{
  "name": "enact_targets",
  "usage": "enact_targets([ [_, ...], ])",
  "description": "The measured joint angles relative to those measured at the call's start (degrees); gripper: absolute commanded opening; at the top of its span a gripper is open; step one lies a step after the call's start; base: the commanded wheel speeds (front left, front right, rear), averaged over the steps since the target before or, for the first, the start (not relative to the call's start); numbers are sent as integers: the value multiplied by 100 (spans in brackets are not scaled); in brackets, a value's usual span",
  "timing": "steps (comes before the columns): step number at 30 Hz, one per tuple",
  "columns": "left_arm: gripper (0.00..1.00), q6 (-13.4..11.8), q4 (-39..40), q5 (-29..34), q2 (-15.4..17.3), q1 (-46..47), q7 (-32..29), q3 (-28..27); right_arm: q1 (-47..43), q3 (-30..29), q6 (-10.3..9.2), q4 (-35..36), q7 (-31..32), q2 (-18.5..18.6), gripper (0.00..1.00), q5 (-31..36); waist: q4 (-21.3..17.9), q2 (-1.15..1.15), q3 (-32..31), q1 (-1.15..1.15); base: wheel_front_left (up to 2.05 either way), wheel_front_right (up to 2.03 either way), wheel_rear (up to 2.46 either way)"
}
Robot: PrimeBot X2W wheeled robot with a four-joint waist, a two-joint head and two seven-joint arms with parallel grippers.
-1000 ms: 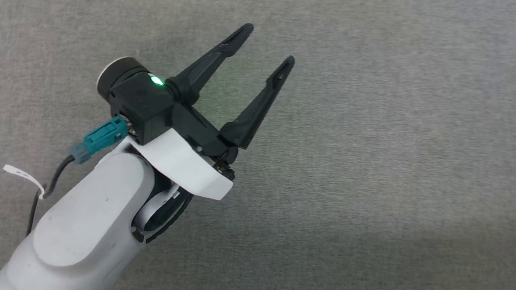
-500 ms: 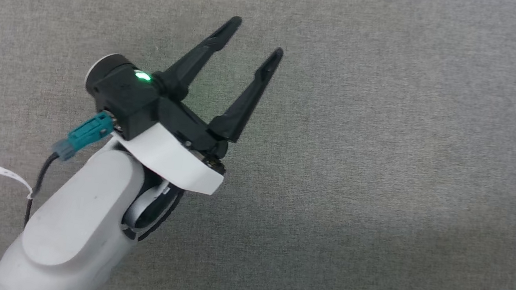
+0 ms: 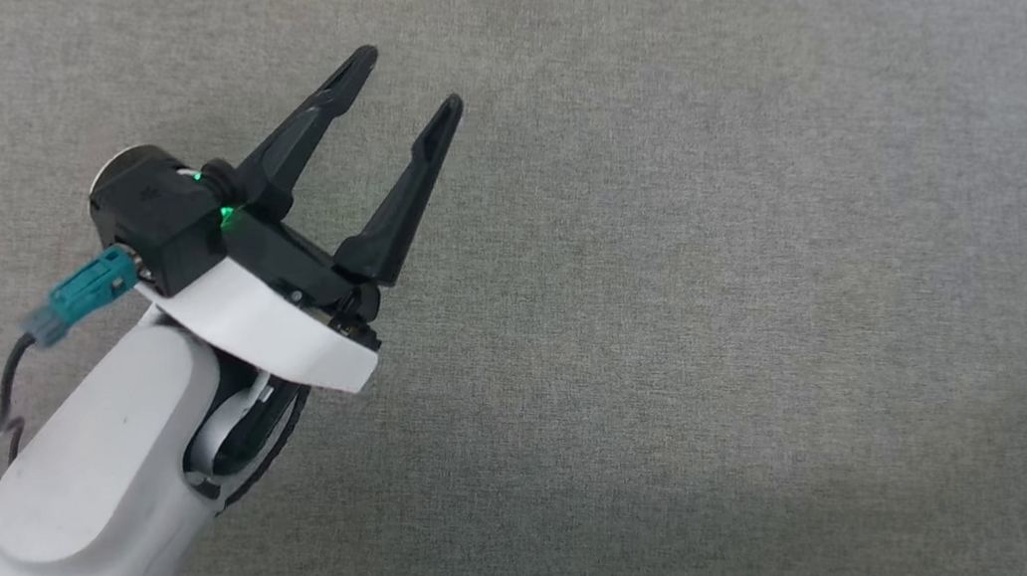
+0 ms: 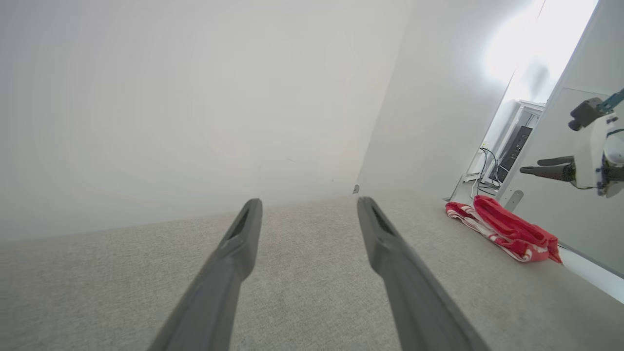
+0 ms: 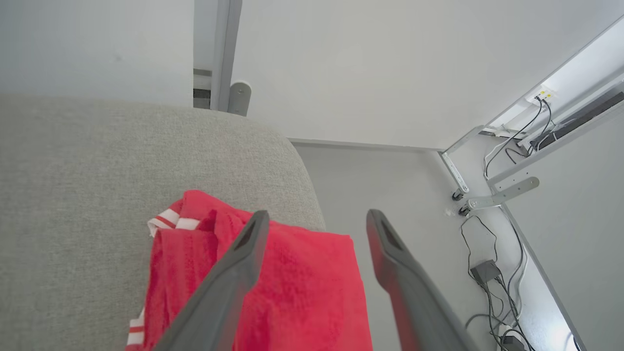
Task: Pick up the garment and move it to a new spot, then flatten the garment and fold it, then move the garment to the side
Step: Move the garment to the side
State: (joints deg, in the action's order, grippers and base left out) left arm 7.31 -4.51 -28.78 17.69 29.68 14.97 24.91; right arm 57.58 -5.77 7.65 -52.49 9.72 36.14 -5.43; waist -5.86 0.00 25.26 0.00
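Resting on grey fabric tabletop [image 5: 73,170], near its edge: bright red soft garment [image 5: 302,282], striped trim. Fingers of left gripper [image 3: 407,82] and right gripper [image 5: 317,214] gape wide, holding nothing.

I logged: desk [image 5: 73,156], grey woven cover, rounded corner; walls [image 4: 195,97], plain white; floor [image 5: 370,180], pale; power adapter [image 5: 483,272] with trailing cables; light [image 4: 526,44], bright.

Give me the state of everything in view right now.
garment: folded, lying by the table edge, not held.
left pincer: open, empty, over the table.
right pincer: open, empty, above the garment.
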Motion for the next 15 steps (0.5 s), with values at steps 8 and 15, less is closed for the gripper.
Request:
enact_targets([
  [8,100,1,107,-20,68,-438,1,-387,-355,185,0,356,-442,-509,100,-487,14,0,-339,0,0,0,0],
  [15,100,0,-63,93,-1,-909,0,-996,-851,532,-1,761,-923,-843,100,-879,77,0,-729,0,0,0,0],
])
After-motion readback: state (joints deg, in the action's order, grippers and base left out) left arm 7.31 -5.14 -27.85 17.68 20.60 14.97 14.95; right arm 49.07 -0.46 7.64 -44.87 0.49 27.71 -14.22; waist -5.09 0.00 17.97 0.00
